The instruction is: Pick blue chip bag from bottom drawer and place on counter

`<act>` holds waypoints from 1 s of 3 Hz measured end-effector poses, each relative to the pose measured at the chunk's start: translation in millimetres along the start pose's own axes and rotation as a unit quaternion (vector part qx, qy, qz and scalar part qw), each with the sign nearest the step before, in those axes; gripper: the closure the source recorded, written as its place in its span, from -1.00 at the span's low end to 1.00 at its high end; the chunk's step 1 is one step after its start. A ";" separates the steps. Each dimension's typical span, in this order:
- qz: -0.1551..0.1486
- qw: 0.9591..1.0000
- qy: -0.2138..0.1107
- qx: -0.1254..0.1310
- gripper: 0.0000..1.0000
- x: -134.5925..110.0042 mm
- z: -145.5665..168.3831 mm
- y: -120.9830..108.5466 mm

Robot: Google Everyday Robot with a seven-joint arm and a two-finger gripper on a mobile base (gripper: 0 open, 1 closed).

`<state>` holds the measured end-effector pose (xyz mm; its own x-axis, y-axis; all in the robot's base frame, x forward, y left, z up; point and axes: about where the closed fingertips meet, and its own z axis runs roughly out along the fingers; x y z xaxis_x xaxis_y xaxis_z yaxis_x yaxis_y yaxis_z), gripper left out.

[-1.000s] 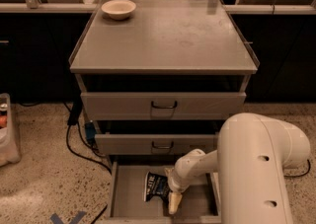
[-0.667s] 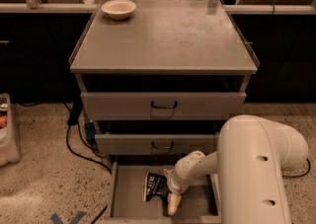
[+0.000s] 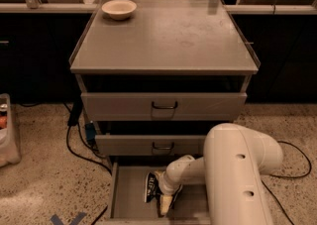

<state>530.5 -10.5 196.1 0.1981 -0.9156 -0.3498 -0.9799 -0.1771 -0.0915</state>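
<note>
The blue chip bag point(image 3: 150, 188) lies in the open bottom drawer point(image 3: 128, 195), a little left of the drawer's middle, its dark foil standing partly on edge. At the far left of the scene a pale bin point(image 3: 7, 131) sits on the speckled floor point(image 3: 39, 184). Black cables point(image 3: 74, 137) trail down beside the cabinet's left side, and a blue tape cross point(image 3: 68, 218) marks the floor near the drawer's left front corner.

Up on the grey worktop point(image 3: 168, 38), a cream bowl point(image 3: 119, 9) rests at the back left corner. Below the worktop, the top drawer point(image 3: 198, 105) and the middle drawer point(image 3: 129, 144), each with a dark handle, stand slightly pulled out and overhang the rear of the bottom drawer.

The end effector point(image 3: 165, 203) is down inside the bottom drawer, just to the right of the bag and touching or nearly touching it; it is open, not closed on the bag. The bulky white arm point(image 3: 237, 179) fills the lower right and hides the drawer's right half. Further right, a black cord point(image 3: 295, 158) loops on the floor.
</note>
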 end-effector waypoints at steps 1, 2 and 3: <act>-0.016 1.000 0.002 -0.013 -1.00 -0.6 31.3 -9.3; -0.032 0.999 0.026 -0.012 -1.00 7.0 42.5 -14.9; -0.031 0.996 0.085 -0.001 -1.00 37.6 47.8 -24.0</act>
<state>562.5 -23.4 140.6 0.2512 -0.9510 -0.1801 -0.9662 -0.2352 -0.1055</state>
